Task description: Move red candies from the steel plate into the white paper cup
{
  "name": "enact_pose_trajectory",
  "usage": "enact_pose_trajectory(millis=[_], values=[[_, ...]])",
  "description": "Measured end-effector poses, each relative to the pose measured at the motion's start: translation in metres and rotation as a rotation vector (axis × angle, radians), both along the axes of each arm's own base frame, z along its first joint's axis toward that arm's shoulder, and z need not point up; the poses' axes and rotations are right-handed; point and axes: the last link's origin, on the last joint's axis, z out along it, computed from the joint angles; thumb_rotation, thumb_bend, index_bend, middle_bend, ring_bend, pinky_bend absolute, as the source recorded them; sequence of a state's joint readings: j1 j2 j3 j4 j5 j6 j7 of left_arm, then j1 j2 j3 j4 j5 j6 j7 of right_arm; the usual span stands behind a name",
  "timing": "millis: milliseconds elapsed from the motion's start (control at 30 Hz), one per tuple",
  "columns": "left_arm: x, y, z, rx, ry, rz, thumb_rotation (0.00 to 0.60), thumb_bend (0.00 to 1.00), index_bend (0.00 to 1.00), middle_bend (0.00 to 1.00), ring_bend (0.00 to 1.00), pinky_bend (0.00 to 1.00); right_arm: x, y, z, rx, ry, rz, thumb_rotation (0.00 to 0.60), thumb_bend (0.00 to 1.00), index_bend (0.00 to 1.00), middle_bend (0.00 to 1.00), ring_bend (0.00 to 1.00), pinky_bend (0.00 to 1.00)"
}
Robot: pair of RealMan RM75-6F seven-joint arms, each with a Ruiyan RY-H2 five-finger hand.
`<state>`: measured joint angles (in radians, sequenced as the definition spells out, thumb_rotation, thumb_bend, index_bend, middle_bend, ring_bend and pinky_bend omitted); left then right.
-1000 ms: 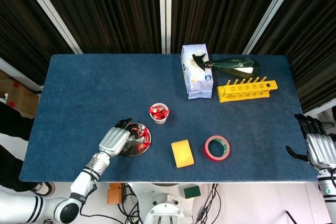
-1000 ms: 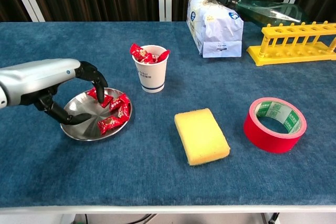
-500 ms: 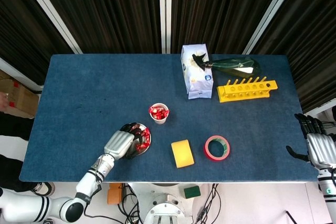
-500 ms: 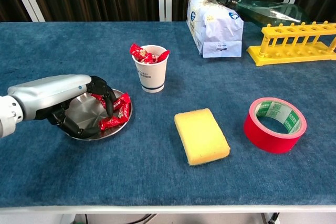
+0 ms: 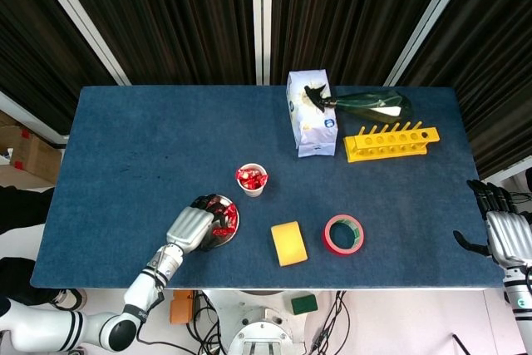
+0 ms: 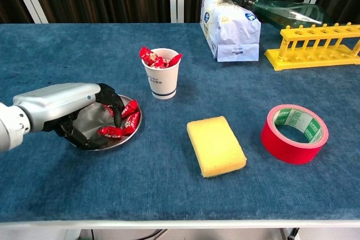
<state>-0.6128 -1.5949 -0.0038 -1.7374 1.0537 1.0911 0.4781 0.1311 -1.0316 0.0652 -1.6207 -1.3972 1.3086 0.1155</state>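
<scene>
Your blue table (image 5: pixel 150 147) is bare across its whole far left part. The crowding sits at the far right: the tissue pack (image 6: pixel 229 26) with the green bottle (image 6: pixel 292 10) lying behind it, and the yellow rack (image 6: pixel 315 43) just right of them, close to the far right edge.

Your left hand (image 6: pixel 66 108) is down over the steel plate (image 6: pixel 89 117), near the table's near edge left of centre. Its fingers (image 6: pixel 114 105) curl down into the dish among the wrappers; you cannot tell from either view whether a candy is pinched. Compared with half a second ago the hand sits slightly nearer to you, and one wrapper now lies loose at the plate's near rim.

The yellow sponge (image 6: pixel 216 145) and the red tape roll (image 6: pixel 293 132) lie to the right of the plate, near the front edge, apart from each other.

Your right hand (image 5: pixel 504 230) hangs off the table's right edge, holding nothing, fingers apart and extended, where it was a second ago.

The white paper cup (image 6: pixel 161 80) stands upright just beyond the plate and slightly right, not touching it, heaped with wrappers.

The red candies (image 6: pixel 125 117) left on the plate cluster along its right side.
</scene>
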Motion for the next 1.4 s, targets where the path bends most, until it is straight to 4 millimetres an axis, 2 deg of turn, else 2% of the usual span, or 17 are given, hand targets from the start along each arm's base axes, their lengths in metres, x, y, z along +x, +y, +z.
enact_pose_trajectory(millis=[500,800,933,1167,1267,1400], values=[[0.001,0.0,0.002,0.024,0.002,-0.008,0.6,0.37,0.55,0.2,0.02,0.1,0.0,0.0,-0.001,0.002,0.003,-0.002,0.6,0.24,0.02,0.05,0.0,0.0],[0.015,0.004,0.037,0.126,-0.049,-0.054,0.6,0.37,0.56,0.2,0.02,0.1,0.0,0.0,-0.001,0.001,0.002,0.001,0.6,0.24,0.02,0.05,0.0,0.0],[0.028,0.015,0.05,0.177,-0.07,-0.081,0.6,0.37,0.56,0.2,0.02,0.1,0.001,0.001,-0.001,-0.002,0.002,0.004,0.6,0.24,0.02,0.05,0.0,0.0],[0.064,0.05,0.065,0.273,-0.111,-0.133,0.6,0.37,0.57,0.2,0.02,0.1,0.001,0.001,0.001,-0.008,0.0,0.004,0.6,0.24,0.02,0.05,0.0,0.0],[0.076,0.063,0.062,0.284,-0.12,-0.14,0.6,0.37,0.57,0.2,0.02,0.1,0.0,0.0,0.001,-0.006,-0.002,0.001,0.6,0.24,0.02,0.05,0.0,0.0],[0.084,0.074,0.05,0.272,-0.118,-0.13,0.6,0.37,0.56,0.2,0.02,0.1,0.0,0.0,0.002,-0.006,-0.005,0.0,0.6,0.24,0.02,0.05,0.0,0.0]])
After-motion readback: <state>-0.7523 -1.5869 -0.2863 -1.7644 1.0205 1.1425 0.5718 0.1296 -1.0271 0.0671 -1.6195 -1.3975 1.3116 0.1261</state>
